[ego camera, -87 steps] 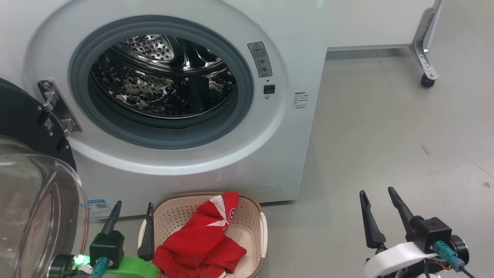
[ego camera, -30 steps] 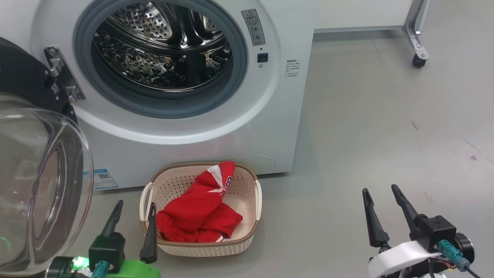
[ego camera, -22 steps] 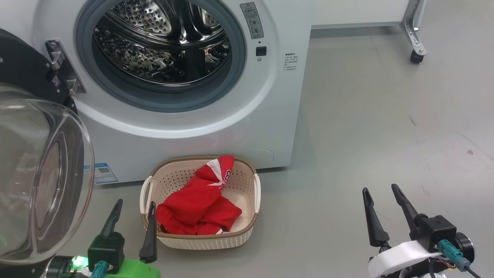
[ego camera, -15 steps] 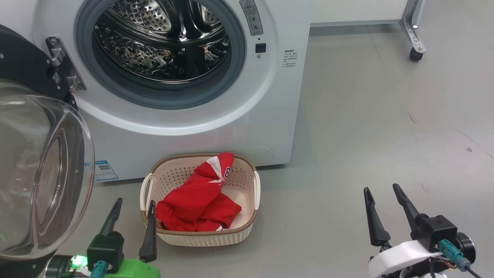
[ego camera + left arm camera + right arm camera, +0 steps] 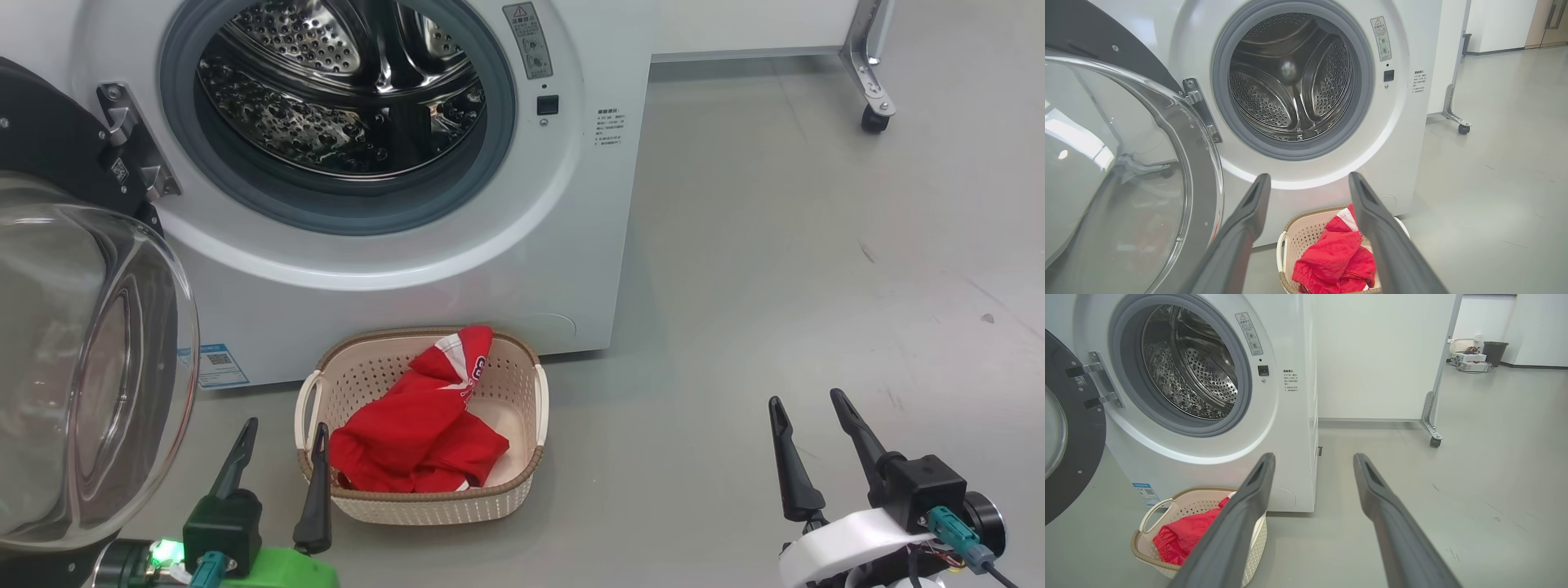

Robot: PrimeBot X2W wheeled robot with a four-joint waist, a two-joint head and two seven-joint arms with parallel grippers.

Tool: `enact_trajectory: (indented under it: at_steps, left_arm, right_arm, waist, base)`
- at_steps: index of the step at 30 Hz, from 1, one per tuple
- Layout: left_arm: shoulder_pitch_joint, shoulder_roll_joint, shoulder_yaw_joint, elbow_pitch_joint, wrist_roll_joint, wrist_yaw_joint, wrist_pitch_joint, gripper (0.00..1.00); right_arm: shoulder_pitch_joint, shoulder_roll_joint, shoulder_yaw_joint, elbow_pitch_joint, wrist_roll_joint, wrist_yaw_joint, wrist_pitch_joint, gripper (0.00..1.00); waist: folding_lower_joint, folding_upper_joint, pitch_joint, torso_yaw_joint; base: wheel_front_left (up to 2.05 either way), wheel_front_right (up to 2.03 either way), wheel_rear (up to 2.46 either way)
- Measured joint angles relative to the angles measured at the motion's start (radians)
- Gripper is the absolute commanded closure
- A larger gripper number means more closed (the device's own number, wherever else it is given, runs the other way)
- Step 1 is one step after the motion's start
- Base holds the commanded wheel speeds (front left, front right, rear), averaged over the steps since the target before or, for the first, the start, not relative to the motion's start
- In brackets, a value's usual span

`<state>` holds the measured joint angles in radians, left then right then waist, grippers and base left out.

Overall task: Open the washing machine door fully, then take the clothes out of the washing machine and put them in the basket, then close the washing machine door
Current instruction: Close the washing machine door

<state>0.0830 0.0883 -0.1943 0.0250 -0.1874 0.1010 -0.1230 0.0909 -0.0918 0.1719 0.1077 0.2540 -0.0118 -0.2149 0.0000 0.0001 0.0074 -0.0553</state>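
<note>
The white washing machine (image 5: pixel 522 269) stands with its door (image 5: pixel 90 359) swung wide to the left, glass bowl bulging toward me. Its steel drum (image 5: pixel 343 90) looks bare inside. On the floor before the machine sits the cream basket (image 5: pixel 522 384), and the red clothes (image 5: pixel 416 433) lie in it. My left gripper (image 5: pixel 283 437) is open and empty, just left of the basket's near corner. Well to the right, over bare floor, my right gripper (image 5: pixel 807 404) is open and empty too. The left wrist view looks past the left gripper (image 5: pixel 1308 179) at the drum (image 5: pixel 1290 81) and the clothes (image 5: pixel 1335 261).
A white panel on a metal foot with a caster (image 5: pixel 873 122) stands behind the machine at the right. Grey floor (image 5: pixel 816 269) stretches to the right. In the right wrist view a dark bin (image 5: pixel 1494 353) and boxes stand far off by the wall.
The camera has pulled back and tilted, so the machine sits higher in the view and the whole basket shows. Both grippers stay open; the clothes and the door have not moved.
</note>
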Motion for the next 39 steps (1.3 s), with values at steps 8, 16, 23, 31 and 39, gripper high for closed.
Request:
enact_trajectory:
  at_steps: [8,16,23,31,39]
  left_arm:
    - [0.001,0.000,-0.008,0.000,0.004,0.003,0.009,0.00]
    - [0.000,-0.003,-0.036,-0.004,0.013,0.002,0.009,0.00]
    - [-0.001,-0.004,-0.030,-0.007,0.013,0.002,0.007,0.00]
    - [-0.001,-0.008,-0.008,-0.007,0.013,0.003,-0.011,0.00]
    - [-0.001,-0.012,-0.004,-0.008,0.013,0.003,-0.012,0.00]
  right_arm:
    - [0.000,-0.001,-0.005,0.000,0.000,-0.001,0.000,0.00]
    - [0.007,-0.013,-0.018,-0.011,0.001,-0.002,0.000,0.00]
    - [0.011,-0.028,-0.012,-0.029,0.000,0.000,0.007,0.00]
    - [0.010,-0.029,-0.004,-0.030,0.000,0.002,0.009,0.00]
    - [0.010,-0.027,0.002,-0.038,0.000,0.002,0.016,0.00]
  waist:
    - [0.0000,0.0000,-0.004,-0.001]
    - [0.0000,0.0000,0.001,0.051]
    - [0.0000,0.0000,0.008,0.130]
    - [0.0000,0.0000,0.018,0.236]
    - [0.0000,0.0000,0.024,0.347]
  base:
    - [0.00,0.00,0.00]
    - [0.00,0.00,0.00]
    - [0.00,0.00,0.00]
    - [0.00,0.00,0.00]
    - [0.00,0.00,0.00]
